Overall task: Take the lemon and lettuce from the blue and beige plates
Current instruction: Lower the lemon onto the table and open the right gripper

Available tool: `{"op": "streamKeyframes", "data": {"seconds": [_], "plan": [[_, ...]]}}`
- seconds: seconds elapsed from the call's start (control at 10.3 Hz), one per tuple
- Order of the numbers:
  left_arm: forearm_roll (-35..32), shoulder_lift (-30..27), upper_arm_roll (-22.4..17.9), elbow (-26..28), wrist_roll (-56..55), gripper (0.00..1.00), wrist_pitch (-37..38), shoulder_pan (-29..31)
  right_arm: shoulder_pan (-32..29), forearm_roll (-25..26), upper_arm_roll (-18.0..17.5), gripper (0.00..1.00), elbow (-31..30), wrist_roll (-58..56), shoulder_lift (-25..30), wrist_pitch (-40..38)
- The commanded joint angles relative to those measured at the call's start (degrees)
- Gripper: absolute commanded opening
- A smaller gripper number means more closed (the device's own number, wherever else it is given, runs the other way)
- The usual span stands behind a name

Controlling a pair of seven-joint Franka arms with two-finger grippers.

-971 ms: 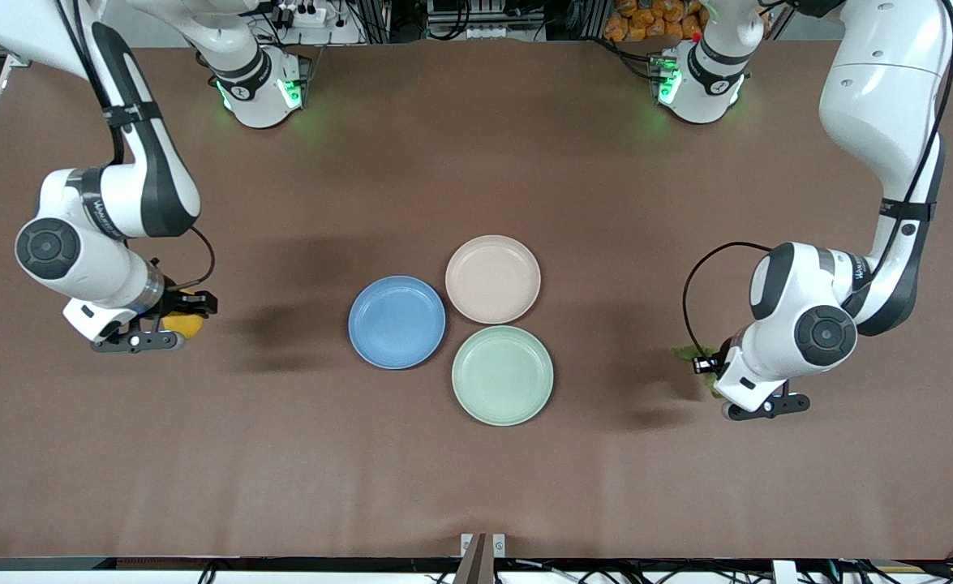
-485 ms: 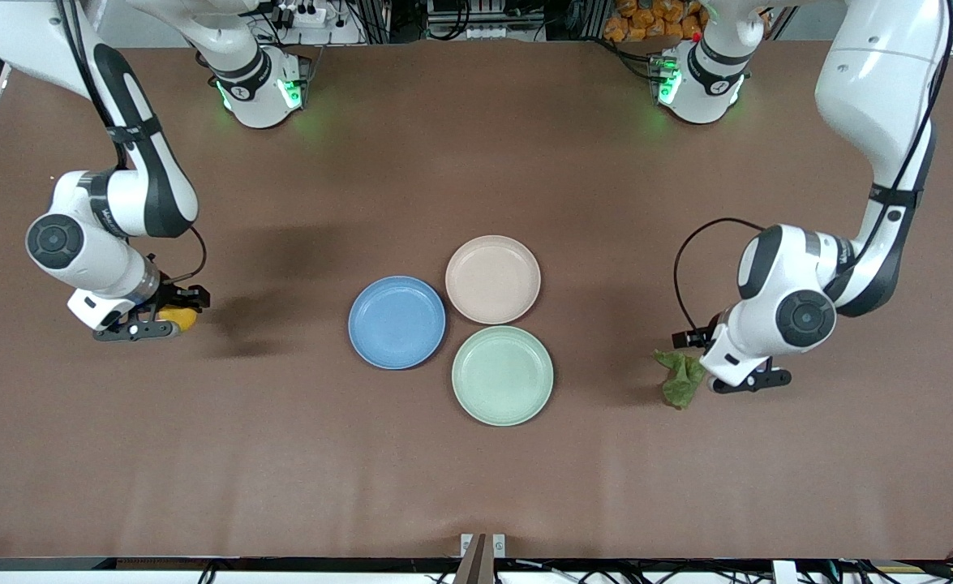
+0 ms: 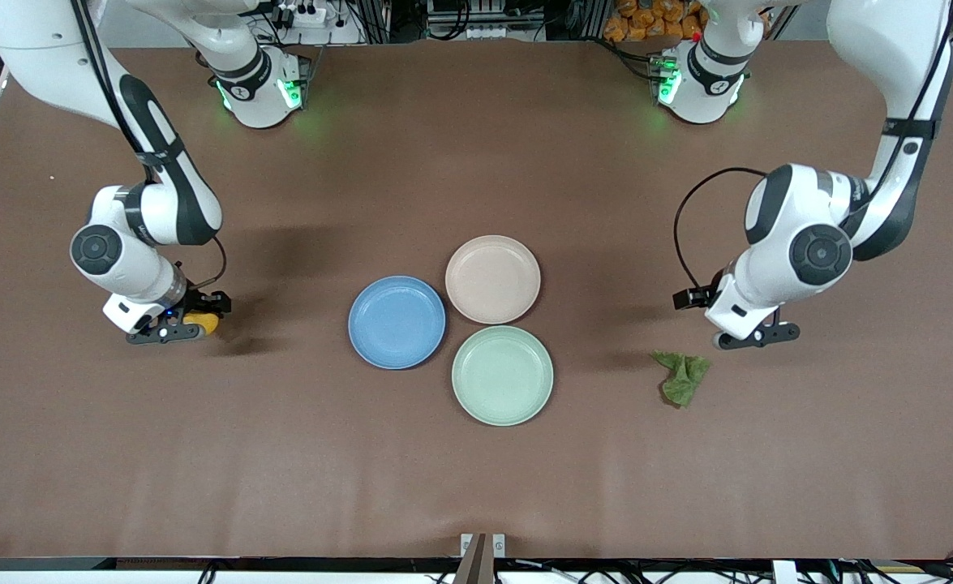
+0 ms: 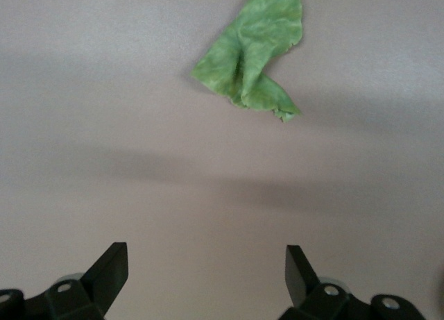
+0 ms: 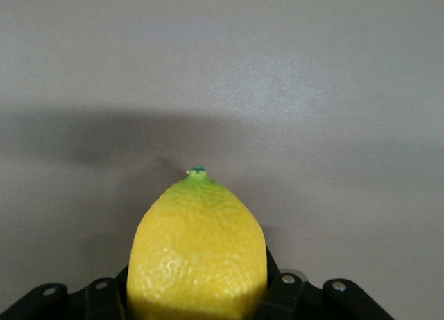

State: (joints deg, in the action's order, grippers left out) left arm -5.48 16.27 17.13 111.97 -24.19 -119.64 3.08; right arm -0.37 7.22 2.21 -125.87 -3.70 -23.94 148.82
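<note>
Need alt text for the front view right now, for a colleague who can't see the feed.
The lettuce lies loose on the brown table toward the left arm's end, the open left gripper above and beside it. The right gripper holds the lemon near the right arm's end; the blue plate, beige plate and green plate sit empty mid-table.

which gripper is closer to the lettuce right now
Left. The left gripper hangs open well above the table beside the lettuce, which lies loose on the table. The right gripper is at the right arm's end of the table, shut on the lemon.
</note>
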Motion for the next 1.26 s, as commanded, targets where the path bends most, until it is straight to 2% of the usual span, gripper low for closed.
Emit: {"op": "streamKeyframes", "data": {"seconds": [0.0, 0.1, 0.19, 0.39, 0.58, 0.78, 0.87, 1.07, 1.17], "plan": [[1.4, -8.1, -0.2, 3.8, 0.8, 1.00, -0.8, -1.0, 0.3, -1.2, 0.3, 0.30, 0.3, -0.6, -1.1, 1.7], [1.4, -9.6, -0.2, 3.2, 0.9, 1.00, -0.8, -1.1, 0.3, -1.3, 0.3, 0.80, 0.5, -0.3, -1.1, 1.7], [1.4, -11.1, -0.2, 2.5, 0.8, 1.00, -0.8, -1.1, 0.3, -1.3, 0.3, 1.00, 0.8, 0.1, -1.1, 1.2], [1.1, -14.0, -0.2, 0.1, 0.7, 1.00, -0.3, -1.2, 0.4, -1.3, 0.2, 1.00, 2.7, 0.1, -0.2, -1.6], [0.7, -14.3, -1.7, -6.5, 2.2, 1.00, 6.6, -1.8, 0.4, -1.3, 0.1, 1.00, 10.1, 0.1, 1.5, -14.5], [1.1, -14.2, -5.8, -13.8, 13.2, 1.00, 16.1, -4.9, 0.5, -1.3, 0.0, 1.00, 18.9, 0.0, 2.3, -28.9], [1.4, -14.5, -7.0, -15.4, 16.0, 1.00, 18.1, -6.0, 0.6, -1.5, 0.0, 1.00, 21.5, 0.0, 2.6, -31.8], [1.9, -15.0, -7.1, -18.3, 17.2, 1.00, 23.0, -6.1, 0.8, -7.4, 0.2, 1.00, 24.5, -0.3, 4.7, -34.5], [3.0, -15.1, -7.1, -20.1, 18.8, 1.00, 25.6, -6.0, 0.8, -7.7, 0.2, 1.00, 25.8, -0.4, 5.8, -34.6]]}}
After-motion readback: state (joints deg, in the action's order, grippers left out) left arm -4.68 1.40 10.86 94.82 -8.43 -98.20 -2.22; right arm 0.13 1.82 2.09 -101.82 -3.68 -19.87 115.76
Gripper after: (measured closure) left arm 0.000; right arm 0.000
